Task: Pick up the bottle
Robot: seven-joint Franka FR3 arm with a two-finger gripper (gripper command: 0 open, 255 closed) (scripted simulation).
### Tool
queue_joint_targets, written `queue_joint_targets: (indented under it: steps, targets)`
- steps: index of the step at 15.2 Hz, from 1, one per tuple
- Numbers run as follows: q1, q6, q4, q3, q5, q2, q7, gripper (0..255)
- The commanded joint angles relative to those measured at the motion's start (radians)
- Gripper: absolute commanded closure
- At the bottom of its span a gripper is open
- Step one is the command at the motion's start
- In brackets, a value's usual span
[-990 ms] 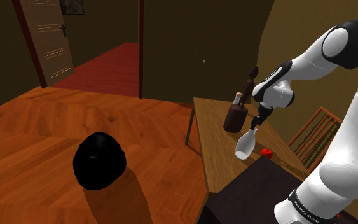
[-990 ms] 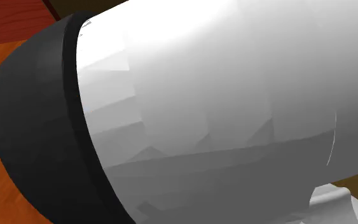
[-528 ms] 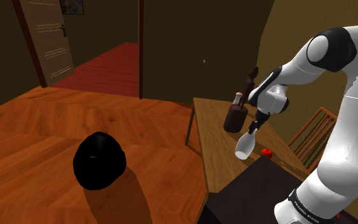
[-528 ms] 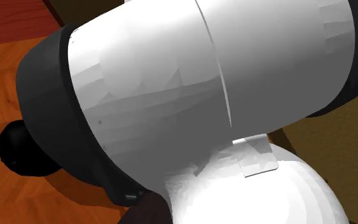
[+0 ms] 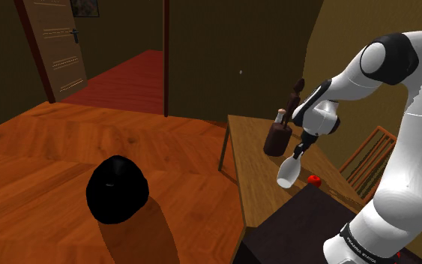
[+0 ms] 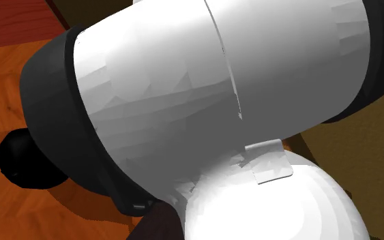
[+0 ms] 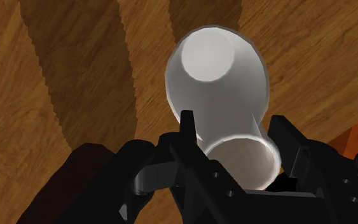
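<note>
A white bottle (image 5: pixel 288 172) with a round belly and a narrow neck stands tilted on the wooden table (image 5: pixel 254 191), near the stand. My black gripper (image 5: pixel 300 151) reaches down to the bottle's neck. In the wrist view the gripper (image 7: pixel 234 130) is shut on the white bottle (image 7: pixel 215 76), with one finger (image 7: pixel 187 127) on each side of the neck just below the open mouth. The bottle's belly points away from the hand, over the table top.
A squat brown bottle with a cork (image 5: pixel 276 138) and a tall dark bottle (image 5: pixel 297 88) stand just behind the gripper. A small red object (image 5: pixel 314 180) lies beside the white bottle. A wooden chair (image 5: pixel 370 159) stands behind the table. A black round object (image 5: pixel 117 189) sits on the floor.
The arm's upper links swung towards the shoulder view's left and the hand settled slightly lower at the neck. The white bottle has stayed where it was.
</note>
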Motion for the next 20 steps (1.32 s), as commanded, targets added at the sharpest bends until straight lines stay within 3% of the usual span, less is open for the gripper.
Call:
queue_joint_targets:
  steps: [1, 3, 18, 20]
  targets:
    - [0.000, 0.000, -0.002, 0.000, 0.000, 0.002, 0.000, 255]
    - [0.000, -0.005, 0.003, -0.002, -0.003, 0.003, 0.002, 255]
    - [0.108, -0.164, -0.007, -0.152, -0.282, -0.213, 0.206, 255]
    - [0.108, -0.165, -0.006, -0.152, -0.285, -0.215, 0.209, 255]
